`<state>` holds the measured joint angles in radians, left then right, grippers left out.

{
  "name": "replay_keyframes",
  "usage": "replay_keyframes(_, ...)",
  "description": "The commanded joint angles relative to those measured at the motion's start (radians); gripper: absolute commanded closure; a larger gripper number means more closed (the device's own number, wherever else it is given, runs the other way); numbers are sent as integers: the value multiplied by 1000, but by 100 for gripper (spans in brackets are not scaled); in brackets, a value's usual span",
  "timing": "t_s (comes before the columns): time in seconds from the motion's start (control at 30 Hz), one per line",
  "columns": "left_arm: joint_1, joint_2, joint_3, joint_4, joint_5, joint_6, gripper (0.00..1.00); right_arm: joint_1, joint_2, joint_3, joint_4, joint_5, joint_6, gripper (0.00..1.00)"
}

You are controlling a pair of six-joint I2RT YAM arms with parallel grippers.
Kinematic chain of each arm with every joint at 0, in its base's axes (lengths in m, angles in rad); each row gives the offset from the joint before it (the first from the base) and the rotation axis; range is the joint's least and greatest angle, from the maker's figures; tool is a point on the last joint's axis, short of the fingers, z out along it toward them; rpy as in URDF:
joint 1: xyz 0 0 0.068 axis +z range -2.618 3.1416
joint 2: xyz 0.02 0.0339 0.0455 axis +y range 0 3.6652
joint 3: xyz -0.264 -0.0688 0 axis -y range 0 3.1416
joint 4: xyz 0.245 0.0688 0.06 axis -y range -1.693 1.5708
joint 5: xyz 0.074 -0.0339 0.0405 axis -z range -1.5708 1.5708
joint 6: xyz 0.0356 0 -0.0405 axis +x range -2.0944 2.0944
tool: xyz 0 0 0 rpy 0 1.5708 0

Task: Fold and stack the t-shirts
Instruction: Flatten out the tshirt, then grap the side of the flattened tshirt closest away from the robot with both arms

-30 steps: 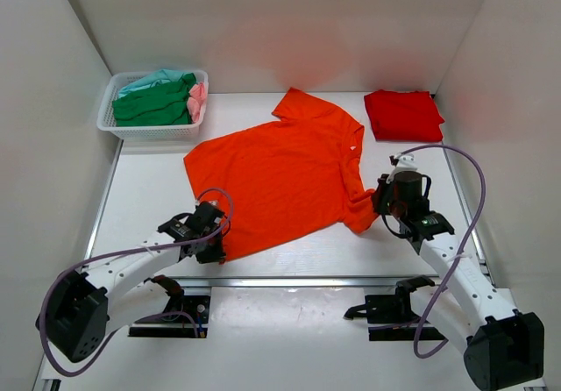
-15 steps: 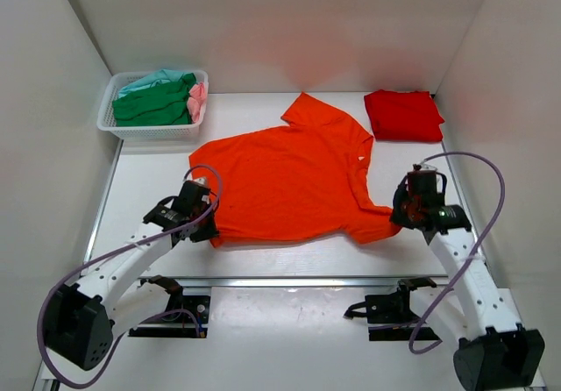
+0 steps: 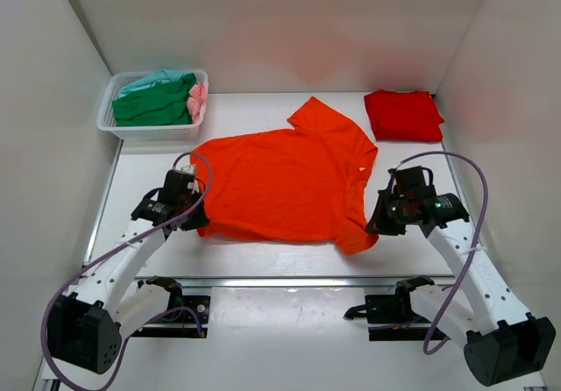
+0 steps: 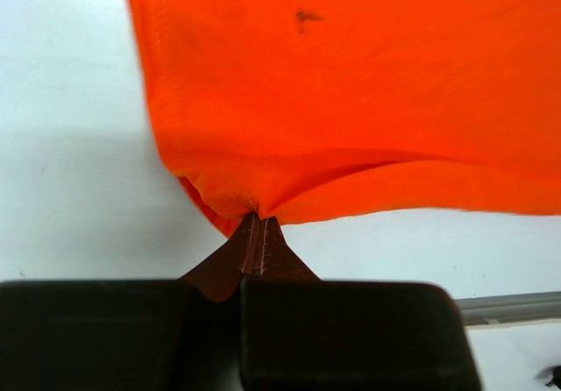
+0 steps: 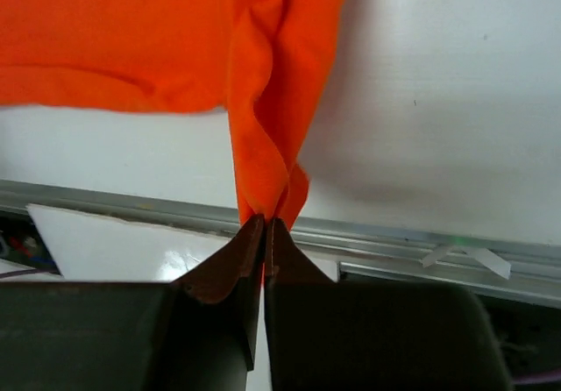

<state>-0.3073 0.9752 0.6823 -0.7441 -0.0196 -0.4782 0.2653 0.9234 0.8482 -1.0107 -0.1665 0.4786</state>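
Observation:
The bright orange t-shirt (image 3: 289, 181) lies spread across the middle of the table. My left gripper (image 3: 195, 219) is shut on its near left corner, seen pinched in the left wrist view (image 4: 254, 217). My right gripper (image 3: 375, 224) is shut on the shirt's near right corner, a bunched strip of orange cloth (image 5: 263, 145) running up from the closed tips (image 5: 264, 223). A folded red t-shirt (image 3: 403, 115) lies at the back right. Green (image 3: 153, 103), teal (image 3: 153, 79) and pink (image 3: 198, 98) shirts fill the basket.
The white mesh basket (image 3: 110, 124) stands at the back left. A metal rail (image 3: 307, 279) runs along the table's near edge; it shows under the right gripper (image 5: 412, 242). White walls close in on the left, back and right.
The left gripper moved away from the near edge with the shirt's corner. The right gripper moved a little toward the near edge. The shirt's near left corner shifted toward the back.

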Motion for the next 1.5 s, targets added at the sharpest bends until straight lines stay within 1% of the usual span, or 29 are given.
replay_keyframes(0.0,57,48,103,61,67,78,100,-96,39,-18,88,-137,-30,100)
replay_keyframes(0.03,69,107,132,71,113,85,100,-144,79,-18,157,-154,-53,100)
replay_keyframes(0.07,85,197,214,92,128,102,100,-167,156,17,191,-157,-76,100)
replay_keyframes(0.13,85,348,411,89,144,130,100,-164,300,190,236,-76,-132,100)
replay_keyframes(0.2,109,494,772,57,165,148,100,-150,486,575,212,-28,-202,100)
replay_keyframes(0.23,120,601,1003,17,185,148,100,-162,562,800,186,-24,-209,99)
replay_keyframes(0.27,135,706,1131,-4,214,144,100,-169,600,924,138,-18,-215,100)
replay_keyframes(0.3,155,818,1407,-73,236,126,100,-172,673,1160,120,-28,-219,100)
replay_keyframes(0.33,168,877,1696,-142,250,116,100,-179,708,1243,109,-31,-218,100)
replay_keyframes(0.37,194,972,1818,-164,298,72,100,-190,710,1361,124,-22,-216,100)
replay_keyframes(0.4,232,1014,1965,-172,349,20,100,-214,688,1361,150,-40,-200,100)
replay_keyframes(0.43,258,1010,1955,-160,386,0,100,-227,619,1333,191,-53,-187,100)
replay_keyframes(0.47,270,954,1892,-109,429,-10,100,-254,579,1213,254,-65,-164,100)
replay_keyframes(0.5,270,851,1719,-37,431,19,100,-258,487,1051,288,-68,-150,100)
replay_keyframes(0.53,258,738,1412,91,399,39,100,-285,341,879,385,-61,-144,100)
replay_keyframes(0.57,249,633,1313,127,370,49,100,-296,297,726,408,-56,-140,100)
replay_keyframes(0.6,246,549,1159,176,366,46,100,-316,223,615,425,-71,-135,100)
replay_keyframes(0.63,243,548,1095,192,366,46,100,-316,200,565,425,-71,-135,100)
replay_keyframes(0.67,238,483,1036,193,353,55,100,-334,168,522,411,-85,-136,100)
replay_keyframes(0.73,214,384,827,203,340,78,100,-328,86,361,376,-93,-141,100)
replay_keyframes(0.77,208,357,763,210,337,81,100,-318,59,324,351,-90,-138,100)
replay_keyframes(0.87,169,244,428,278,319,63,100,-276,-49,154,330,-84,-120,100)
replay_keyframes(0.9,162,211,378,284,311,50,100,-271,-69,97,307,-67,-101,100)
replay_keyframes(0.97,146,150,196,302,288,18,100,-214,-113,4,258,-32,-42,100)
replay_keyframes(1.03,131,125,93,310,271,6,100,-180,-150,-61,192,7,6,100)
replay_keyframes(1.17,146,56,-65,319,257,-17,100,-167,-296,-179,143,-1,106,100)
replay_keyframes(1.27,148,14,-93,312,231,-13,100,-210,-334,-231,106,-48,78,99)
replay_keyframes(1.37,140,19,-105,295,225,7,100,-259,-314,-270,107,-96,43,100)
replay_keyframes(1.47,143,10,-130,295,215,7,100,-256,-302,-279,115,-91,38,100)
